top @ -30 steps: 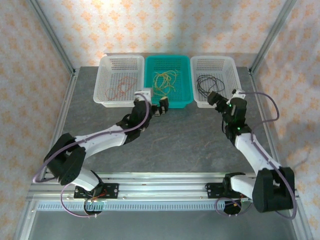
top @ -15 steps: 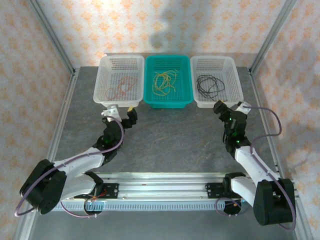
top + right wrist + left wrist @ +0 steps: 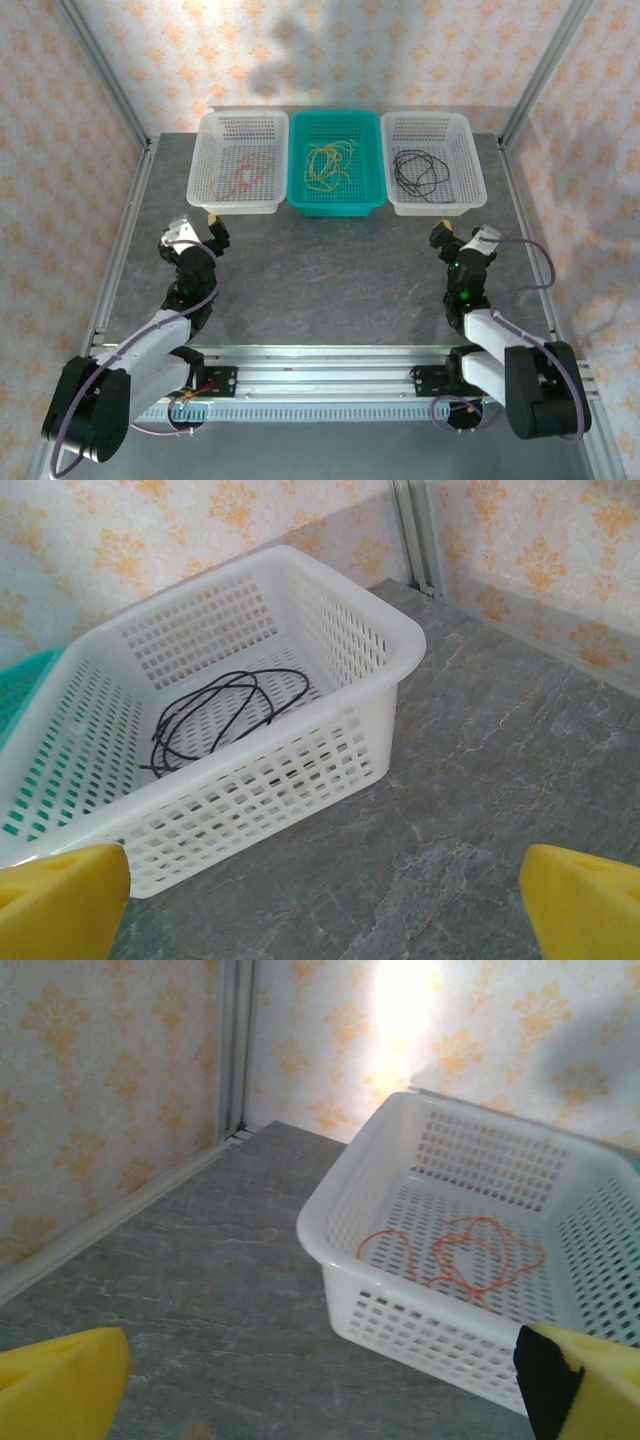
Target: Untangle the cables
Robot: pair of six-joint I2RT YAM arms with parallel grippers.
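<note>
Left gripper (image 3: 196, 232) and right gripper (image 3: 462, 237) had retreated nearward, jaws apart, empty; cables (image 3: 328, 165) lay separated, seemingly only parking remained.

Both arms sit folded low, left gripper (image 3: 198, 231) at nine o'clock, right gripper (image 3: 460, 236) at three o'clock, jaws spread wide.

— Where is the top camera sitting?
— High above and behind the arms, looking down on the grey marbled tabletop (image 3: 340, 270) from afar.
— And the wrist cameras?
— Both are peering forward, low and close: the left at the left-hand white slotted plastic basket (image 3: 420, 1320), the right at the right-hand white slotted plastic basket (image 3: 250, 790). The top view is covering both.
</note>
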